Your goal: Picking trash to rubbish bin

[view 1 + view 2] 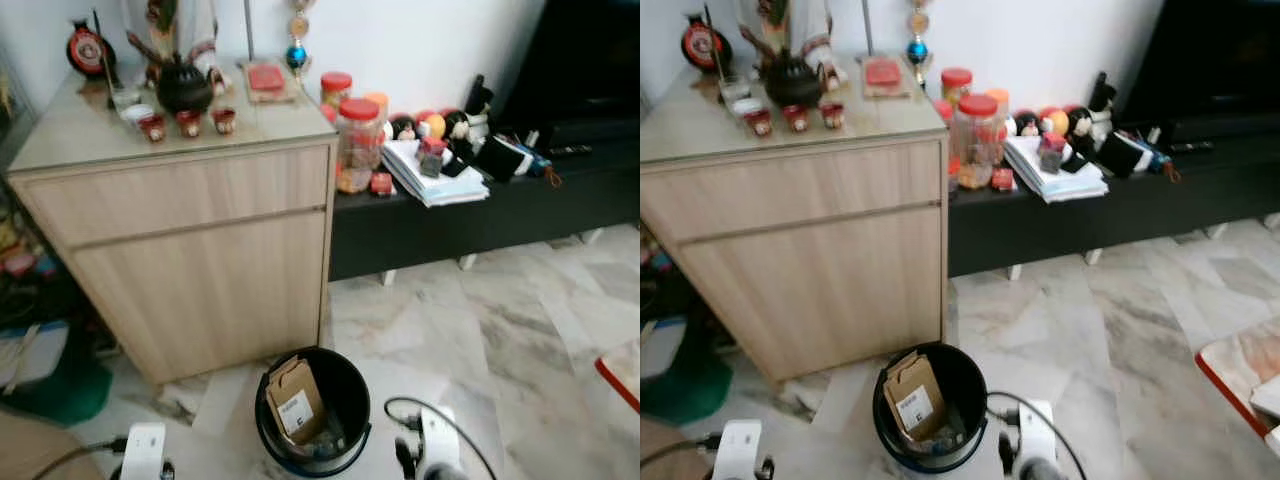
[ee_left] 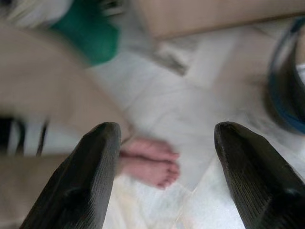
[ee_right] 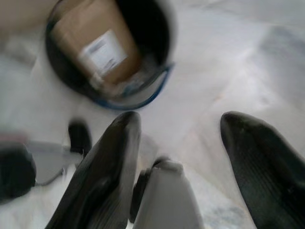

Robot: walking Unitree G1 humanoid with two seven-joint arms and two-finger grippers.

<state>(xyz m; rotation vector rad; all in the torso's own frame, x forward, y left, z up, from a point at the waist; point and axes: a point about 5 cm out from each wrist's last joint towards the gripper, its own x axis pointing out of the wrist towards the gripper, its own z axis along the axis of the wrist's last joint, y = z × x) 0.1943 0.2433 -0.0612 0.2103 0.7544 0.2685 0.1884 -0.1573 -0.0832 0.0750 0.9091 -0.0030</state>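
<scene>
A black round rubbish bin [image 1: 345,392] stands on the marble floor in front of the wooden cabinet. A brown cardboard box with a white label [image 1: 294,402] leans inside it, on some clear wrapping. The same bin [image 3: 151,28] and box [image 3: 95,43] lie just beyond my right gripper [image 3: 178,157], which is open and empty above the floor. My left gripper [image 2: 167,162] is open and empty too, hanging over pale floor tiles with the bin's blue-edged rim [image 2: 281,95] off to one side. Both forearms [image 1: 143,452] [image 1: 435,445] sit low on either side of the bin.
A light wooden cabinet [image 1: 190,240] with a teapot and cups stands behind the bin. A low black bench [image 1: 480,215] carries jars, papers and toys. A green bag [image 1: 60,385] lies at the left. A person's bare foot [image 2: 150,162] rests on the floor. A red-edged table stands right.
</scene>
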